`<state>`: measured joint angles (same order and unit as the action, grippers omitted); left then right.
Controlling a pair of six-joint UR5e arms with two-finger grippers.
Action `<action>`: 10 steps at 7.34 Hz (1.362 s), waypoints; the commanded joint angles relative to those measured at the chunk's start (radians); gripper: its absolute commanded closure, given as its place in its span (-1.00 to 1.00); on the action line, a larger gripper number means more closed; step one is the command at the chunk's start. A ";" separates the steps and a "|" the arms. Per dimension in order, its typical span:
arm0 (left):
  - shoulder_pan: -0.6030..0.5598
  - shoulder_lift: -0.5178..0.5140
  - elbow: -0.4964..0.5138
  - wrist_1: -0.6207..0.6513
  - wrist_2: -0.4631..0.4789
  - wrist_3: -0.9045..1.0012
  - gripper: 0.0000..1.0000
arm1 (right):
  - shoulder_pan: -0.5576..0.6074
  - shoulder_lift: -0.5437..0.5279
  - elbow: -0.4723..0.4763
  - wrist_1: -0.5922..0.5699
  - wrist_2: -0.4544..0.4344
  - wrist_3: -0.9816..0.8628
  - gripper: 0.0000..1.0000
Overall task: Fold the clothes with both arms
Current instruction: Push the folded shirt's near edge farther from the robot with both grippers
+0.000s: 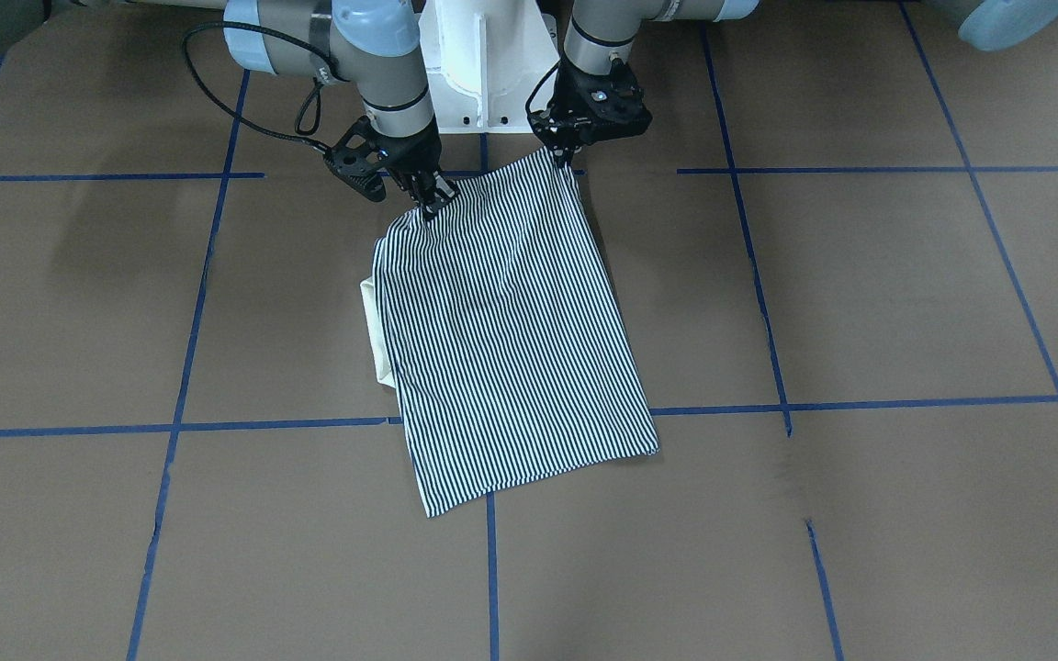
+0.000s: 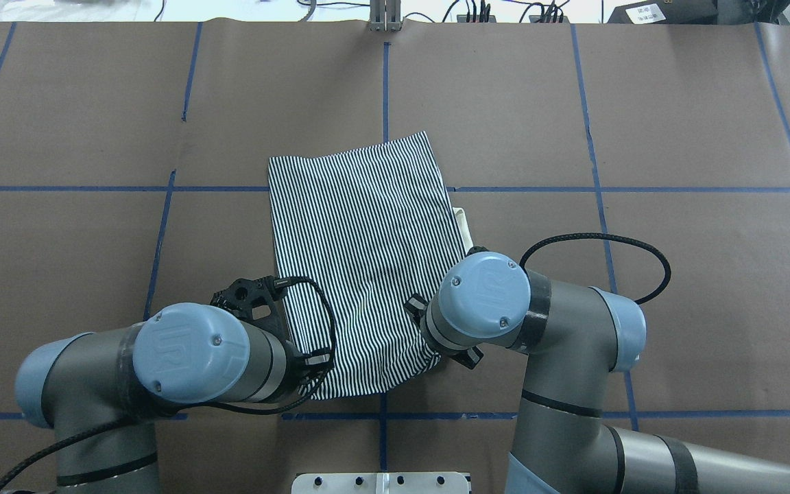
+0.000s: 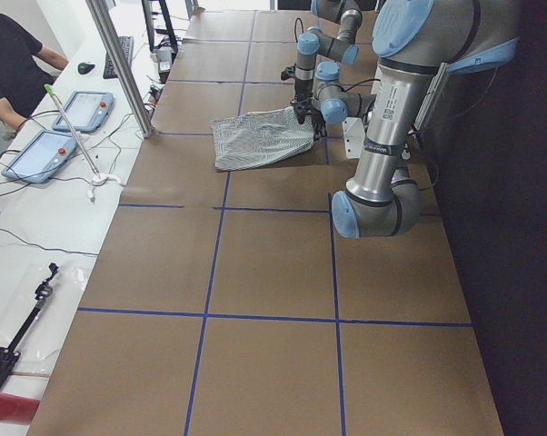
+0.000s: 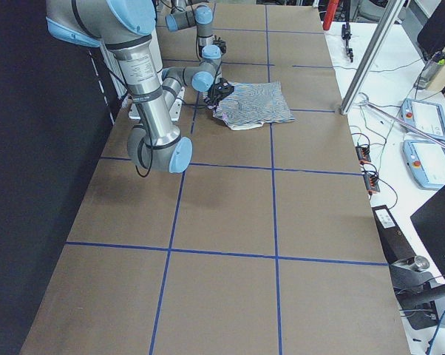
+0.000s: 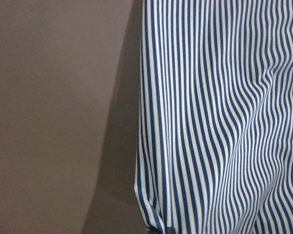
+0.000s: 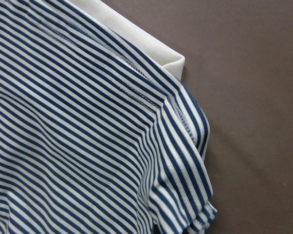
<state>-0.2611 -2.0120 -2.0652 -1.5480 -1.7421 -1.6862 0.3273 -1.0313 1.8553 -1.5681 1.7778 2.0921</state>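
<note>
Both left jaws and right jaws pinch shirt (image 1: 511, 340) corners; joint caps (image 2: 483, 295) marked UR.

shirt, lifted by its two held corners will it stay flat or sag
Likely floppy: the shirt ripples near the held corners, so it should sag between them. Probably light, since it lies thin. The collar peeking out may slide further.

Shirt (image 1: 511, 330): one, with thin blue and white stripes.
Collar (image 1: 375, 335): one, white, peeking out at 9 o'clock of the shirt, seen from the front.
Arms: two, left arm (image 2: 182, 353) and right arm (image 2: 559, 315).
Grippers: two, left gripper (image 1: 566, 156) and right gripper (image 1: 433, 195).
White base (image 1: 488, 64): one.
Tablets: two, near tablet (image 3: 39, 154) and far tablet (image 3: 83, 111).
Person (image 3: 5, 54): one.
</note>
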 commanded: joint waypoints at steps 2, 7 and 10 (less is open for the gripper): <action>0.023 0.048 -0.047 0.103 0.006 -0.001 1.00 | -0.028 -0.032 0.048 0.005 0.005 -0.049 1.00; -0.061 0.015 0.022 0.085 0.004 -0.001 1.00 | 0.006 0.006 0.036 0.013 -0.020 -0.136 1.00; -0.072 0.016 0.048 0.036 0.006 -0.003 1.00 | 0.065 0.043 -0.016 0.046 -0.020 -0.138 1.00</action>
<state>-0.3243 -1.9951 -2.0280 -1.4954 -1.7377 -1.6883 0.3629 -0.9938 1.8546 -1.5478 1.7589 1.9542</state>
